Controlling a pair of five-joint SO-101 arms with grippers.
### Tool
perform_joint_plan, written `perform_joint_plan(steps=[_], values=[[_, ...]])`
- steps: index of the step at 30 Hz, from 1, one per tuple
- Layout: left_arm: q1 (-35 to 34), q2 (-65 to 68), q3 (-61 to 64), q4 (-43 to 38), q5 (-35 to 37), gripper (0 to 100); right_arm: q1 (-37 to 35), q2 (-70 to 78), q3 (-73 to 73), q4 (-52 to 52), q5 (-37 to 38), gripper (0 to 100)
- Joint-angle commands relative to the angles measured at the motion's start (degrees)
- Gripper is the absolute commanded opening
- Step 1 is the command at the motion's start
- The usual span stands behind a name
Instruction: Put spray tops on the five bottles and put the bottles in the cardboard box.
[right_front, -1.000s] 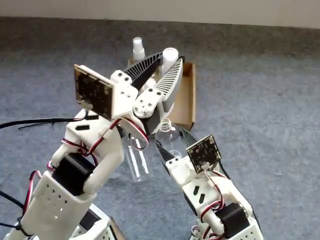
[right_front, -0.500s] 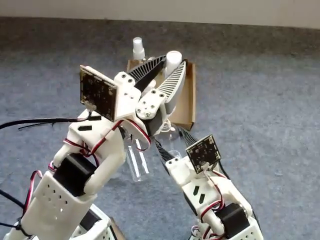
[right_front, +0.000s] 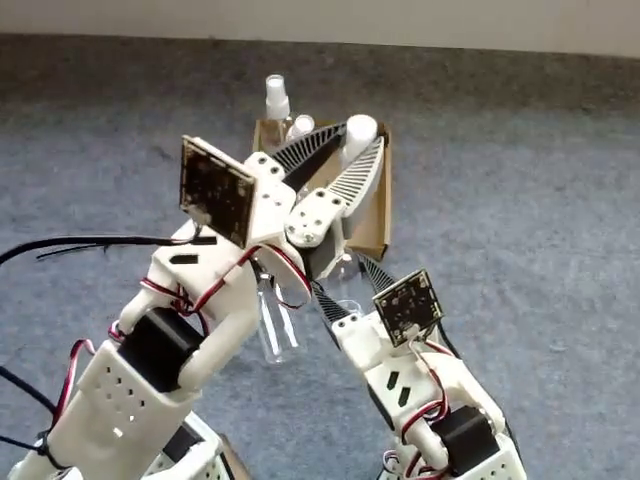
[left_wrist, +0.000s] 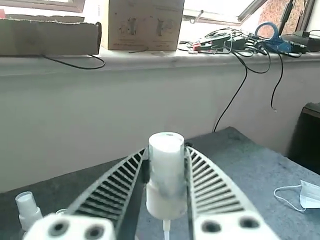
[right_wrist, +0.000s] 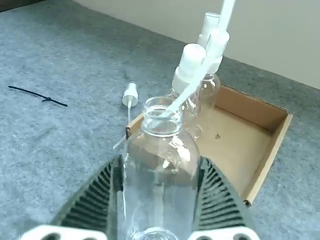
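Spray top (left_wrist: 166, 172) is sitting clamped between the jaws of the left gripper (left_wrist: 166, 152), gripped by its white head and raised above the middle of the tabletop (right_front: 520, 200). Its dip tube (right_wrist: 176, 99) is slanting down into the open neck of the bottle (right_wrist: 159, 170). The right gripper (right_wrist: 160, 162) is clasping that bottle upright by the body, on the near side of the cardboard box (right_wrist: 235, 145), which is lying toward the far edge. 3 capped bottles (right_wrist: 192, 60) are standing at the box's far corner; inside or beside cannot be confirmed. 1 loose spray top (right_wrist: 129, 94) is lying on the tabletop near the box.

Assessment: the bottle is looking light, clear, smooth-walled and probably slippery, so a mid-body grip is suiting it. The tube is looking thin and bendable, making the head the sound place to hold.
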Motion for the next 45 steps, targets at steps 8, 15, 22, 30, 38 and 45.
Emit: perform_joint_plan(steps=[8,15,22,30,38,45], values=[[-4.62,-1.45,1.36,7.21,-0.18,1,5.14,-0.48,-0.75,-2.33,-6.59,0.4],[-3.03,-0.92,-0.4,17.23,-0.35,1,4.88,-0.48,-0.75,-3.91,-6.59,0.4],[-2.51,-0.75,0.22,17.41,-1.76,1,4.88,-0.48,-0.75,-3.91,-6.51,0.4],[-2.51,-0.84,5.41,17.14,-8.88,1,4.88,-0.48,-0.75,-3.91,-6.51,0.4],[-5.32,-1.01,3.3,17.41,-8.88,1,4.88,-0.48,-0.66,-3.91,-6.51,0.4],[-5.76,-1.36,3.38,17.49,-8.88,12,4.88,-0.48,-0.48,-3.91,-6.51,0.4]])
